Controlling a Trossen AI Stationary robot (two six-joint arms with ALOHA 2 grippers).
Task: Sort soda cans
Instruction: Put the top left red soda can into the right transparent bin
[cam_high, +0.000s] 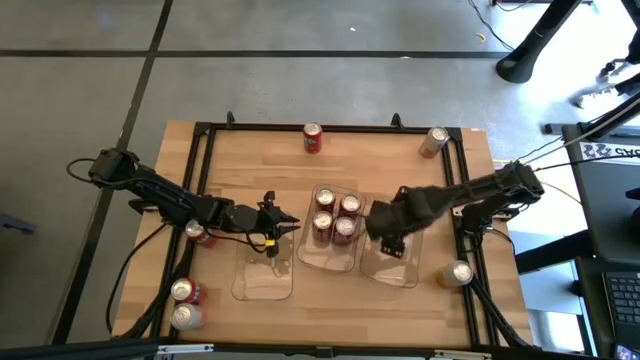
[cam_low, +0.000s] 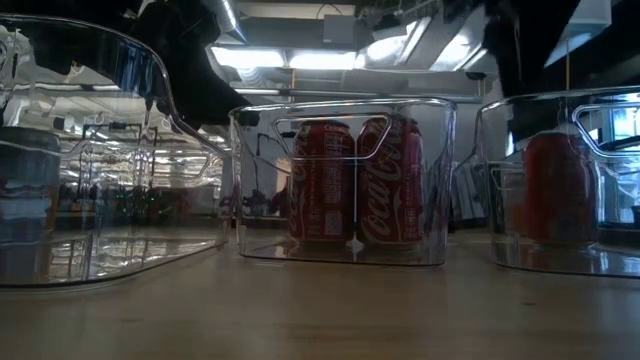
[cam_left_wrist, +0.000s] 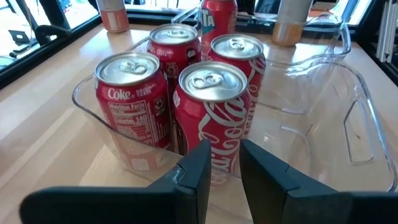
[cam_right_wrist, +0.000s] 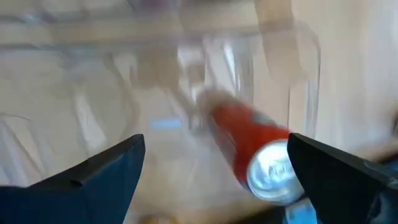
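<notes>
Four red cans stand upright in the middle tray; an orange-red can sits in the right tray, right under the right arm. Loose cans left on the table: red one at the far edge, copper one at the far right corner, one at the right edge, three on the left, one of them tucked under the left arm.

Risks:
- Orange-red can looks tilted in the right wrist view. If it was let go off-vertical it could tip and roll in the tray. Can't confirm from the blur.
- Right arm pulling out could clip the tray wall and drag the tray.
- Left claw sits just beside the middle tray's left wall; a push forward could shove the tray and knock the four cans.
- Left tray is empty and light, so it would slide easily.

Claws:
- Right claw: fingers wide apart, can between them but not gripped as far as I can tell. Over the right tray.
- Left claw: fingers a narrow gap apart, holding nothing, aimed at the nearest red can through the tray wall. Above the far end of the left tray.
</notes>
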